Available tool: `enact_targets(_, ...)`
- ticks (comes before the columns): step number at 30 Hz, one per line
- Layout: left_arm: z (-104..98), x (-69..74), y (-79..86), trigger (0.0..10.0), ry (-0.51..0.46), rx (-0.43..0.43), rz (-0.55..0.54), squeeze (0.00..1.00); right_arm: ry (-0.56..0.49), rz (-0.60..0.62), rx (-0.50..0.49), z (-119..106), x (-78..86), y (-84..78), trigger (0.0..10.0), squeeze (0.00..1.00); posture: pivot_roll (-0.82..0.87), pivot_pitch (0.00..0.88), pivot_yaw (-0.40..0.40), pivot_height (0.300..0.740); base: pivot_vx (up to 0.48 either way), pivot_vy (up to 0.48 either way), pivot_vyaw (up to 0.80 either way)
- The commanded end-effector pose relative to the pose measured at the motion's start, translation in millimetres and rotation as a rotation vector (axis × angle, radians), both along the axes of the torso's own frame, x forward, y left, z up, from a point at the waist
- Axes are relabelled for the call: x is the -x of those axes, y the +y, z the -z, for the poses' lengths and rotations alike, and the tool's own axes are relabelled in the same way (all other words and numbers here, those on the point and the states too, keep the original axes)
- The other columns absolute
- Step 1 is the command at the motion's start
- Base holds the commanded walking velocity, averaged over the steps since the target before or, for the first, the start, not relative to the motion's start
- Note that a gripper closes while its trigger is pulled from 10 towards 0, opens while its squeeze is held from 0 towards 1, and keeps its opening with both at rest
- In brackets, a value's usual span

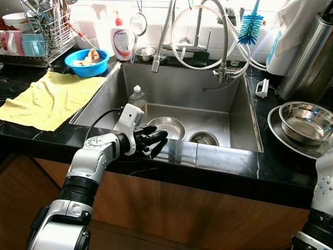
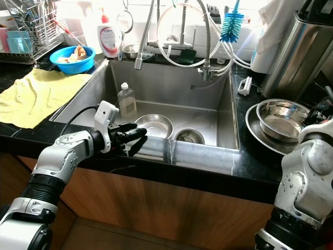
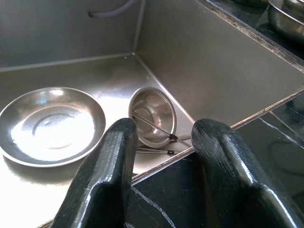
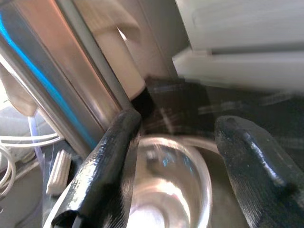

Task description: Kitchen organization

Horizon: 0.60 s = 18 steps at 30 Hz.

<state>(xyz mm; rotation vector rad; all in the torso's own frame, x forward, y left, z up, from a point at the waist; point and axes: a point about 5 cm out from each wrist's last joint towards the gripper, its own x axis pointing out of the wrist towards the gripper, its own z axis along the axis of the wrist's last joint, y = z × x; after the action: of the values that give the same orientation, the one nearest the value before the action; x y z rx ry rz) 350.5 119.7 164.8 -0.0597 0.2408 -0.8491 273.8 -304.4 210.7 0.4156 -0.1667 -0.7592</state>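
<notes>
My left gripper (image 1: 156, 141) hovers open and empty over the front rim of the steel sink (image 1: 234, 112). On the sink floor lie a shallow steel dish (image 1: 166, 126) and a small steel bowl (image 1: 204, 138). In the left wrist view the dish (image 3: 50, 124) and the small bowl (image 3: 152, 114), with thin metal rods across it, sit beyond my fingers (image 3: 102, 185). A clear bottle (image 1: 138, 99) stands in the sink. On the right counter a steel bowl (image 1: 307, 121) rests on a steel plate. My right gripper (image 4: 178, 126) is open to the right of that bowl (image 4: 166, 190).
A yellow cloth (image 1: 49, 96) covers the left counter, with a blue bowl of scraps (image 1: 87, 61), a dish rack (image 1: 44, 31) and a soap bottle (image 1: 122, 39) behind it. Faucet hoses (image 1: 161, 36) hang over the sink. A blue brush (image 1: 251, 26) and a tall steel container (image 1: 309, 57) stand at the right.
</notes>
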Motion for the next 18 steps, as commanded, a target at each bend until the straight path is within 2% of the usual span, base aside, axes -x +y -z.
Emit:
enact_targets(1, 23, 5.1, 2.2, 10.0, 0.101, -0.037, -0.003, 0.00, -0.002, 0.011, -0.037, 1, 0.1, -2.3, 10.0, 0.00, -0.09, 0.000, -0.001, 0.740, 0.000, 0.000, 0.00)
enact_targets(10, 23, 5.4, 2.6, 10.0, 0.103, -0.037, -0.005, 0.00, -0.005, 0.019, -0.097, 5, 0.4, -3.5, 10.0, 0.00, -0.09, 0.000, -0.003, 0.740, 0.000, 0.000, 0.00)
enact_targets(15, 24, 5.7, 3.3, 10.0, 0.104, -0.037, -0.007, 0.00, 0.018, 0.027, -0.110, 9, 0.5, -4.8, 10.0, 0.00, -0.09, 0.000, -0.005, 0.740, 0.000, 0.000, 0.00)
enact_targets(18, 23, 5.4, 3.9, 10.0, 0.103, -0.037, -0.011, 0.00, 0.069, 0.029, -0.128, 18, 0.4, -5.4, 10.0, 0.00, -0.09, 0.000, -0.007, 0.740, 0.000, 0.000, 0.00)
